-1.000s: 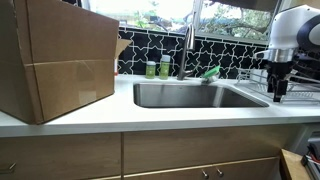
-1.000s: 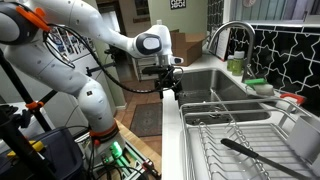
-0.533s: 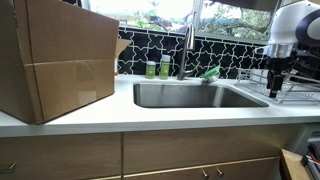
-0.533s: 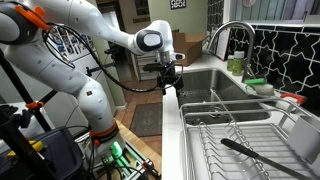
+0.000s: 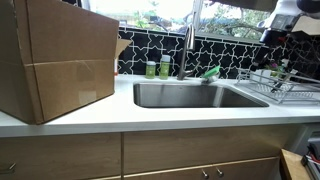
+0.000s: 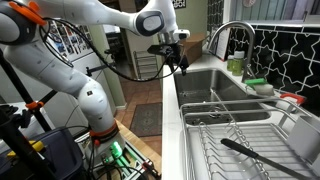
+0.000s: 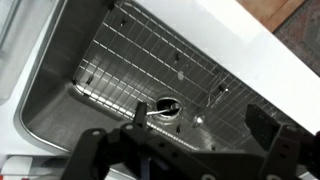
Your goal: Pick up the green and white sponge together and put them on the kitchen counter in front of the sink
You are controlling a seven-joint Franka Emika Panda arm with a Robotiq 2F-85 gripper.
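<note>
Two fingers (image 7: 88, 152) of your gripper (image 7: 180, 158) stand wide apart along the lower edge of the wrist view, with nothing between them. Beyond them lies the sink (image 7: 50, 92), with its wire grid (image 7: 150, 60) and the drain (image 7: 165, 106). In an exterior view your gripper (image 6: 181, 62) hangs tilted in the air over the counter edge by the sink (image 6: 205, 98), touching nothing. The green sponge (image 6: 258, 85) rests on the sink's back ledge against the tiled wall, near the faucet (image 6: 228, 35) and well apart from your gripper. In an exterior view it sits just beside the faucet base (image 5: 211, 72). You cannot make out the white sponge separately at this size. The counter strip (image 5: 160, 118) in front of the sink runs between the cardboard box (image 5: 55, 60) and the dish rack (image 5: 285, 88).
</note>
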